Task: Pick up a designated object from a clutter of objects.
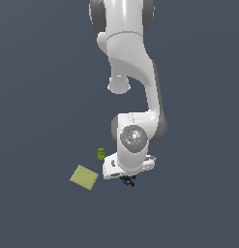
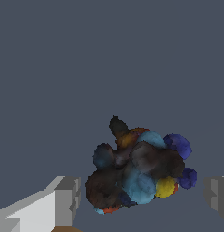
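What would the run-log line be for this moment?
phase: pre-grasp | gripper: open, fingers either side of dark multicoloured lump | lump: not clamped | nearby: green block, yellow-green square | brown box: not visible

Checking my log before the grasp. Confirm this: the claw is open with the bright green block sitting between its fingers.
Not quite. The wrist view shows the open claw straddling the dark multicoloured lump, not the green block, which the exterior view shows apart, off to that view's left.
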`<action>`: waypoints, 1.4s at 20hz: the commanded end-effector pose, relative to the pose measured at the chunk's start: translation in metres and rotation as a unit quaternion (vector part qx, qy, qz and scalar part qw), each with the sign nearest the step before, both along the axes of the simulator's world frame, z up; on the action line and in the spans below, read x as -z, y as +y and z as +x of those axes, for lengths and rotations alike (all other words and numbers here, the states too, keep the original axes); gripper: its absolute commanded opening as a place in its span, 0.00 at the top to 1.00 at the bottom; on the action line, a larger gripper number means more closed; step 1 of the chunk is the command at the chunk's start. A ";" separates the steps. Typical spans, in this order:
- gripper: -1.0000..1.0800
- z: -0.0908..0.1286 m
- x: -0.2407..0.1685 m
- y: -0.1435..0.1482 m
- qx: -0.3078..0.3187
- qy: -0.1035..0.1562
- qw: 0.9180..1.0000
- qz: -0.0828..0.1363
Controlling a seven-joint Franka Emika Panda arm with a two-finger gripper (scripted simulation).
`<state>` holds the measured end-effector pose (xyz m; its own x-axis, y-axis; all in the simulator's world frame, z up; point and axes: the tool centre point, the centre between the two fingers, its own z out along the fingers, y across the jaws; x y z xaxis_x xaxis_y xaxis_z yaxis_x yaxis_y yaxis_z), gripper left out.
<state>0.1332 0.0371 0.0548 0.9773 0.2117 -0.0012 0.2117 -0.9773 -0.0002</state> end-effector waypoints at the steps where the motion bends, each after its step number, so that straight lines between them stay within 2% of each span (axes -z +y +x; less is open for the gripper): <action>1: 0.04 0.000 0.010 0.000 0.000 0.000 1.000 0.000; 6: 0.04 0.001 0.013 0.000 0.000 -0.001 1.000 0.000; 7: 1.00 0.001 0.013 0.000 0.000 -0.001 1.000 0.000; 20: 1.00 0.001 0.011 0.000 0.000 -0.001 1.000 0.000; 28: 1.00 -0.013 -0.007 0.007 0.000 -0.001 1.000 0.000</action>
<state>0.1233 0.0425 0.0555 0.9774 0.2114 -0.0015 0.2114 -0.9774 0.0001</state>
